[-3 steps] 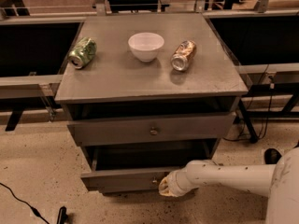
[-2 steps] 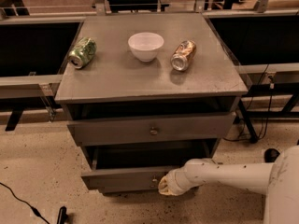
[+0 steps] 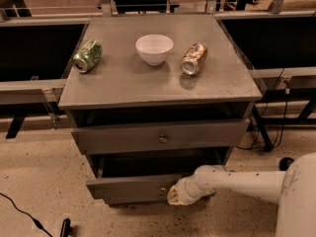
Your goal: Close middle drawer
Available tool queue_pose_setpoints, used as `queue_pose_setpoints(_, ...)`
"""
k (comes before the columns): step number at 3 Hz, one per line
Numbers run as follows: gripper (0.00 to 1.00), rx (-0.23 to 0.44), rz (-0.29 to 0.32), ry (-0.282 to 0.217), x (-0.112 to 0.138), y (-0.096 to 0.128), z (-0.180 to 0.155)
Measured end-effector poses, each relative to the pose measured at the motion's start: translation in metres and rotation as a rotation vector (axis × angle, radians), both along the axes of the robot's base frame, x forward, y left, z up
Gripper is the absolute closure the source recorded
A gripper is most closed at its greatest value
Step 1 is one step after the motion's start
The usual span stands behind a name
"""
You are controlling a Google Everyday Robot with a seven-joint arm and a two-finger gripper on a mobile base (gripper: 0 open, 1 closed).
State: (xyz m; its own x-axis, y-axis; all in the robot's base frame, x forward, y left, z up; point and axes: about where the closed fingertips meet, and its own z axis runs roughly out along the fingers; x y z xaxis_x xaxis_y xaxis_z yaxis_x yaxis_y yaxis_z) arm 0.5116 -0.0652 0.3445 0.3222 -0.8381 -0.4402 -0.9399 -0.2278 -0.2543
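Note:
The middle drawer [image 3: 126,185] is the second grey drawer of the cabinet. It stands pulled out, its dark inside open from above, with a small brass knob [image 3: 163,187] on its low front. My gripper [image 3: 174,196] is at the right part of that front, just right of and below the knob, touching or very close to it. My white arm [image 3: 242,181] reaches in from the lower right.
The taller top drawer [image 3: 158,136] stands slightly out. No drawer shows under the middle one. On the cabinet top [image 3: 123,83] lie a green can [image 3: 87,56], a white bowl [image 3: 154,49] and a brown can [image 3: 193,59]. A black cable [image 3: 22,215] lies on the floor at the left.

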Motion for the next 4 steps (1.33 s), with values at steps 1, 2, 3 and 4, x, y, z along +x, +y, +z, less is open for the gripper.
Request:
queue_pose_setpoints(1,1.0,-0.019,0.016,0.013,-0.013,0.001,-0.001)
queue_pose_setpoints(2,1.0,-0.05,0.017,0.02,-0.028,0.0,-0.003)
queue_pose_setpoints(3,1.0,-0.051,0.006,0.016,-0.028,-0.004,-0.007)
queue_pose_setpoints(4,1.0,-0.039,0.012,-0.025,-0.001,-0.007,-0.006)
